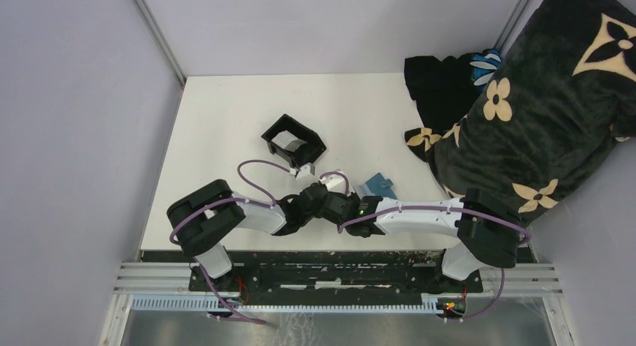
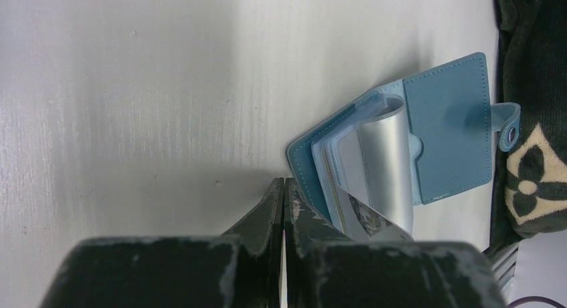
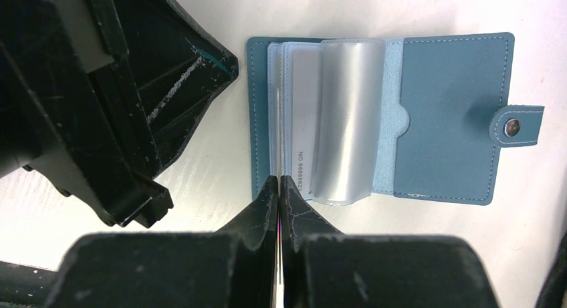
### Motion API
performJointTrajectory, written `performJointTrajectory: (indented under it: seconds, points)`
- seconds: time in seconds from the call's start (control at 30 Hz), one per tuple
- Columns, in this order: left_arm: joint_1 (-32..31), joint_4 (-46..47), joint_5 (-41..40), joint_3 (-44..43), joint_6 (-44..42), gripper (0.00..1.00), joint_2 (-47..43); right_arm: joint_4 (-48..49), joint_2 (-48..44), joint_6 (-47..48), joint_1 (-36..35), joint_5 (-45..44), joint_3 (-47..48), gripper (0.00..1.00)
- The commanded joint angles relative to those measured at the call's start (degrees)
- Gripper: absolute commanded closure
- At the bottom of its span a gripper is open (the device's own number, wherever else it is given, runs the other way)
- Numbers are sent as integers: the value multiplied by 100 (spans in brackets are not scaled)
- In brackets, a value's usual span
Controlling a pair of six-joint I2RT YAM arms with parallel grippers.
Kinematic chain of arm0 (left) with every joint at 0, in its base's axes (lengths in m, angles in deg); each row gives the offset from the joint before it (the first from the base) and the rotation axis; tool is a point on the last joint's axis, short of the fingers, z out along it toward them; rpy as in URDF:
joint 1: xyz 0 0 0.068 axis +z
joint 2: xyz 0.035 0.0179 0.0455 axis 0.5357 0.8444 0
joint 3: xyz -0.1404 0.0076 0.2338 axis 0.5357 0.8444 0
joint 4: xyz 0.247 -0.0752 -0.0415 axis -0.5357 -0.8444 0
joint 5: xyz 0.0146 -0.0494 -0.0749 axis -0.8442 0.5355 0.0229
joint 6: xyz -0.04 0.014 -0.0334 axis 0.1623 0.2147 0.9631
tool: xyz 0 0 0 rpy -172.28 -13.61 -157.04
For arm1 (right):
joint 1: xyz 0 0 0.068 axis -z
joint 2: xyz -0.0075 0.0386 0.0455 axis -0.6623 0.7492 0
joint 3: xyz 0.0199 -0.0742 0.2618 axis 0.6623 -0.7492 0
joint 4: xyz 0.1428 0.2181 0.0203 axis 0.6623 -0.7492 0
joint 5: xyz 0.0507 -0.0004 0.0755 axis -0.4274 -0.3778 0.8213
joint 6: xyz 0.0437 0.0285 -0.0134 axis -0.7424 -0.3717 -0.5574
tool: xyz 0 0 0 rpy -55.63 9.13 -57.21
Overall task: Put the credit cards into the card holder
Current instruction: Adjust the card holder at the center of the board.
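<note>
The teal-blue card holder point(image 1: 377, 187) point(image 2: 448, 127) point(image 3: 448, 114) lies open on the white table, its clear sleeves arched up. One pale credit card point(image 3: 302, 121) point(image 2: 364, 218) with printed digits sits in a sleeve, its end sticking out. My right gripper point(image 3: 278, 178) point(image 1: 352, 205) is shut at the holder's near edge, and the thin edge of a card runs from between its tips into the sleeves. My left gripper point(image 2: 284, 181) point(image 1: 330, 198) is shut, tips on the table just beside the holder's outer cover. More pale cards point(image 1: 287, 141) lie in the black box.
The black open-topped box point(image 1: 274, 132) stands behind the grippers at mid-table. A dark flower-patterned blanket point(image 1: 540, 121) point(image 2: 528, 168) covers the right side, close to the holder's snap tab point(image 3: 513, 126). Grey walls close in the table at left and back.
</note>
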Motion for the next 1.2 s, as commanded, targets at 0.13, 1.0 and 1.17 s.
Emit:
performJointTrajectory:
  seconds: [0.13,1.0,1.17]
  points:
    - [-103,-360,-83,-92,-91,93,98,105,150,103,-18,119,30,99]
    - [-141,1030,-67,430,-1,79,-147,-154,195,-45,49,-387,-18,99]
    - [-138,1170,2,321,-18,78,-60,-225,282,-38,66,-512,-16,99]
